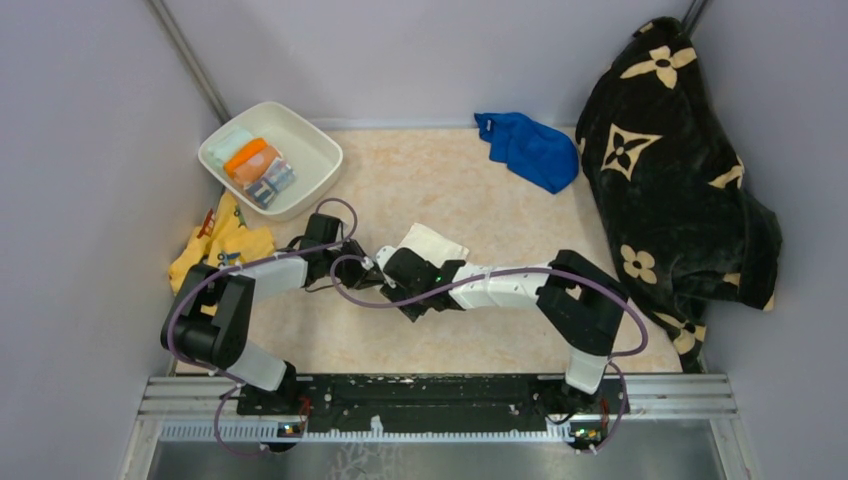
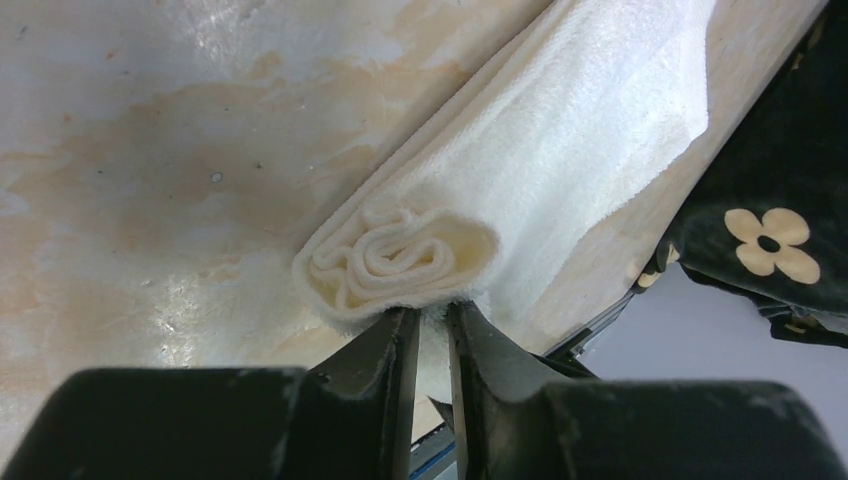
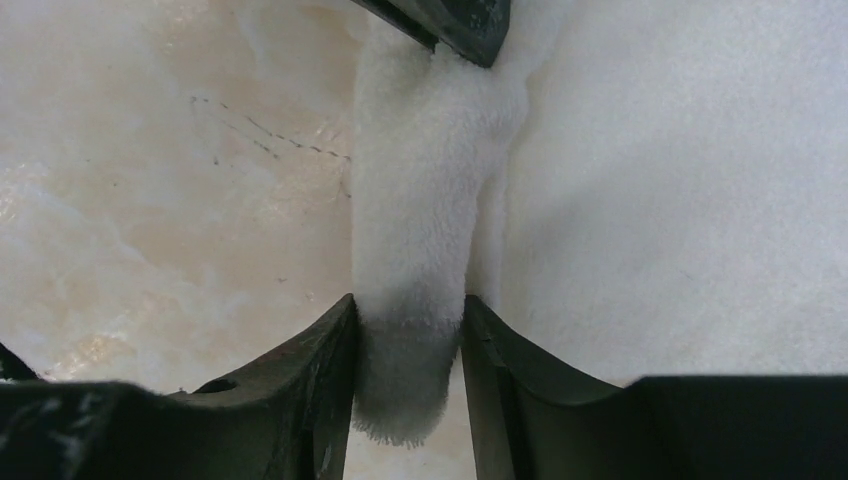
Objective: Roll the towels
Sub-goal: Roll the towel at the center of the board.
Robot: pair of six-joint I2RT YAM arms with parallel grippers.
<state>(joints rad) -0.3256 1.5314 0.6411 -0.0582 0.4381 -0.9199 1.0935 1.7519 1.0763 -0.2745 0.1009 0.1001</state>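
The cream-white towel point(image 1: 435, 243) lay near the middle of the marbled tabletop point(image 1: 400, 180) and was partly rolled. In the left wrist view its rolled end point(image 2: 400, 255) showed a loose spiral of soft pile layers, with the unrolled rest stretching away flat. The left gripper point(image 2: 428, 318) pinched the edge of that spiral end, and the right gripper point(image 3: 408, 310) clamped the fuzzy roll at its other end. The royal blue towel point(image 1: 530, 150) lay crumpled and unrolled at the far side of the table, well apart from the cream one. Rolled towels, pale green, orange, and blue and white, sat inside the white tub point(image 1: 322, 152) at the far left.
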